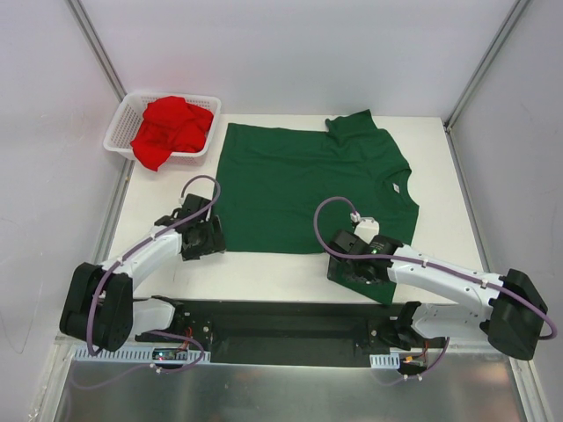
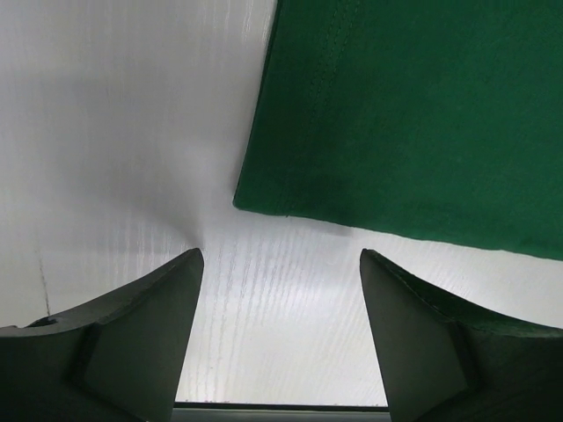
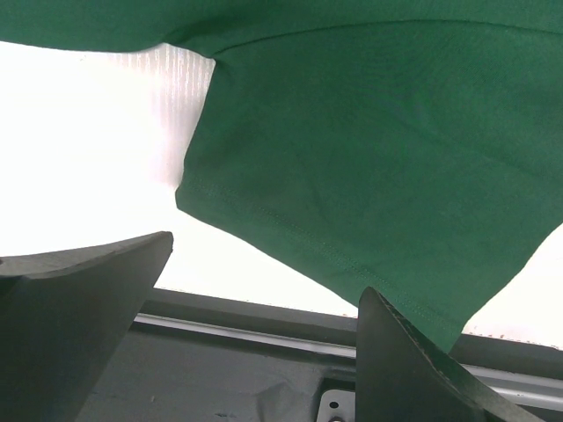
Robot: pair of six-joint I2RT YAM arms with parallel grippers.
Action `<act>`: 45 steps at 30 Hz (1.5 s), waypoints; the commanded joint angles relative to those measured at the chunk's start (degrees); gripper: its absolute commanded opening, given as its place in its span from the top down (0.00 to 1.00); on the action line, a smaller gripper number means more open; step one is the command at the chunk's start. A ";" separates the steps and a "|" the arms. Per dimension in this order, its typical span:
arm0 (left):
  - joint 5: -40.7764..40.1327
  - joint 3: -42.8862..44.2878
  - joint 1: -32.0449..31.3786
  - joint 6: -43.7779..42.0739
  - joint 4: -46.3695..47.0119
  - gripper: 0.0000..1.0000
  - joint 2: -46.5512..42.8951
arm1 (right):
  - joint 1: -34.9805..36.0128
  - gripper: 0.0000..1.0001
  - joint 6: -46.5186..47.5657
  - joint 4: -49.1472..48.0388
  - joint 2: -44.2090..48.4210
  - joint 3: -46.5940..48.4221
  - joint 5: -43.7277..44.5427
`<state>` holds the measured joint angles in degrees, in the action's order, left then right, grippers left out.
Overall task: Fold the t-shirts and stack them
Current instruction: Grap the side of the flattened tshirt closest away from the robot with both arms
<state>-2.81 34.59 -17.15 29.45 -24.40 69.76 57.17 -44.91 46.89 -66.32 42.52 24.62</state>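
1. The green t-shirt [image 1: 299, 185] lies spread flat on the table [image 1: 264, 271]. Its bottom hem is toward the left gripper [image 2: 281, 294] and its collar and sleeves are toward the right gripper [image 3: 255, 299].
2. The red t-shirt [image 1: 171, 130] sits crumpled in a white basket [image 1: 119, 132], well beyond the left gripper and apart from the green one.
3. The left gripper's jaws stand apart with only bare table between them. The near corner of the hem lies just ahead of its fingers, not touching.
4. The right gripper's jaws are wide apart and clamp nothing. The near sleeve lies directly ahead of it and reaches across toward its right finger.
5. We judge the cloth light, soft and limp. It will sag from any point we lift and will hold no shape of its own.
6. It lies flush on the table, so a finger must slide under an edge or pinch up a ridge.
7. We would grip the stitched hem corner on the left and the sleeve edge or shoulder seam on the right, taking both layers.
8. If we catch only the top layer, the shirt would likely open up instead of folding.
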 commanded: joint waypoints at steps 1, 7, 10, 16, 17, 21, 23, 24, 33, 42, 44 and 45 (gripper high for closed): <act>0.79 2.76 0.45 0.52 2.52 0.28 2.75 | 0.23 0.04 0.26 0.39 1.72 1.51 0.60; -0.18 3.03 0.54 0.25 4.54 0.29 3.81 | 0.31 0.04 0.17 0.83 1.99 1.51 0.78; -0.88 3.38 0.45 0.17 4.98 0.30 4.33 | 0.31 0.04 0.17 1.01 1.99 1.51 0.78; -3.34 3.20 0.89 0.34 5.77 0.30 4.16 | 0.23 0.04 0.17 1.36 2.25 1.77 0.95; -3.43 3.20 0.97 0.26 5.94 0.31 4.25 | 0.23 0.04 0.08 1.36 2.17 1.77 0.87; -3.78 3.38 1.33 0.08 5.95 0.32 5.04 | 0.23 0.04 -0.01 1.53 2.43 1.77 0.95; -3.87 3.29 1.68 0.17 5.95 0.32 5.13 | 0.31 0.04 -0.09 1.53 2.69 1.86 0.95; -4.05 3.21 1.77 0.17 6.03 0.32 4.95 | 0.23 0.04 -0.01 1.71 2.69 1.86 0.95; -3.34 4.35 2.12 -0.10 6.03 0.33 7.76 | 0.31 0.04 -0.18 2.06 2.96 1.95 1.13; -2.12 4.79 2.21 -0.62 6.03 0.45 8.82 | 0.23 0.04 -0.27 2.06 2.61 2.04 1.22; -1.76 4.52 2.21 -0.89 6.03 0.46 8.29 | 0.31 0.04 -0.18 1.89 2.43 2.12 1.13; -1.33 4.26 2.29 -0.97 5.95 0.46 8.03 | 0.23 0.04 -0.01 1.80 2.34 2.21 1.13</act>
<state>-5.10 38.50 -15.29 29.12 -18.37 78.30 57.17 -44.93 47.35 -64.62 42.52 24.67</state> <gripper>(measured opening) 0.547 0.961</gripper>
